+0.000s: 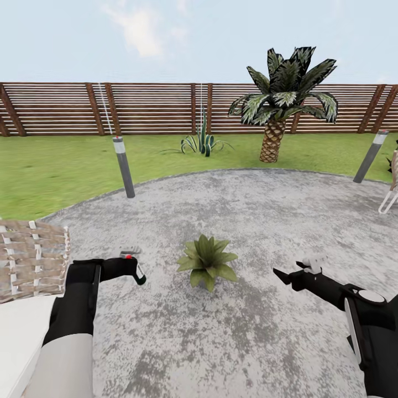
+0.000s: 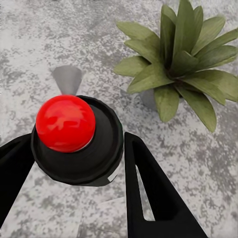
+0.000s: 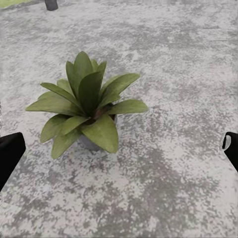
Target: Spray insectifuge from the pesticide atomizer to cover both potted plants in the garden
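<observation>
The pesticide atomizer [image 2: 99,153], dark with a round red button top [image 2: 65,123], sits between the two black fingers of my left gripper [image 2: 77,144], which is shut on it. In the head view the left gripper [image 1: 132,269] holds the atomizer [image 1: 130,257] low over the grey paving, a short way left of a potted plant [image 1: 207,261]. That plant [image 3: 89,111] is a rosette of broad green leaves in a small grey pot. My right gripper [image 1: 287,275] hovers open to the plant's right, its fingertips [image 3: 10,151] spread wide with nothing between them.
Two grey bollards [image 1: 124,166] [image 1: 369,156] stand at the paving's edge. A palm [image 1: 279,99] and a spiky agave [image 1: 203,142] grow on the lawn before the slatted wooden fence [image 1: 149,108]. A wicker seat [image 1: 30,260] is close on my left.
</observation>
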Robot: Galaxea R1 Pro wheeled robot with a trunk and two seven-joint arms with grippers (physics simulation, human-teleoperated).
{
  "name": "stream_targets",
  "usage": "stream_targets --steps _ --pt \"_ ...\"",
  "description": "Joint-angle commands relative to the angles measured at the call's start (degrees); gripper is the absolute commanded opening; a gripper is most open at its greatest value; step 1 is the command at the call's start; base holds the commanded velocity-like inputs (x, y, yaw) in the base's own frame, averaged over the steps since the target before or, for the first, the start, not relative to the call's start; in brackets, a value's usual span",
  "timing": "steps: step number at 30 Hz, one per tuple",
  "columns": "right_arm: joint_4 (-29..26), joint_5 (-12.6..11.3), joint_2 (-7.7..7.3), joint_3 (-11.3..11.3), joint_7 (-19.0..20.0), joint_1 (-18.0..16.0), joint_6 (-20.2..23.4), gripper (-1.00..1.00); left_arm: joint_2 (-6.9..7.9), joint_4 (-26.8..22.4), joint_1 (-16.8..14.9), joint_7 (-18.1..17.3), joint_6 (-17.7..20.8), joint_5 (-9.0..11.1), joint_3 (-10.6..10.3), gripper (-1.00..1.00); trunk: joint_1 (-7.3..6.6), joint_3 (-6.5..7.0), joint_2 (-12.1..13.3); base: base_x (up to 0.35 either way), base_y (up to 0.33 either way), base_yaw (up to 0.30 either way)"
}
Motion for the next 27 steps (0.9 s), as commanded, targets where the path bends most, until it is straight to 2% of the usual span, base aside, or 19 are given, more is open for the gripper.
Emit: stream_targets --steps 1,25,27 --pt "-0.1 0.5 0.03 -0.1 0.5 -0.1 0.2 1.00 -0.03 -0.1 -0.1 -0.6 0.1 -0.5 0.2 -1.00 -0.24 0.13 0.4 0.000 0.000 0.000" --pt "-0.1 0.5 -0.16 -0.1 0.5 -0.1 0.2 1.00 -0.14 0.0 0.0 -0.6 0.5 -0.4 -0.2 -1.00 -5.51 4.44 10.0 0.000 0.000 0.000" --pt "-0.1 0.5 -0.16 -0.2 0.5 -0.1 0.2 1.00 -0.15 0.0 0.0 -0.6 0.5 -0.4 -0.2 -1.00 -5.51 4.44 10.0 0.000 0.000 0.000"
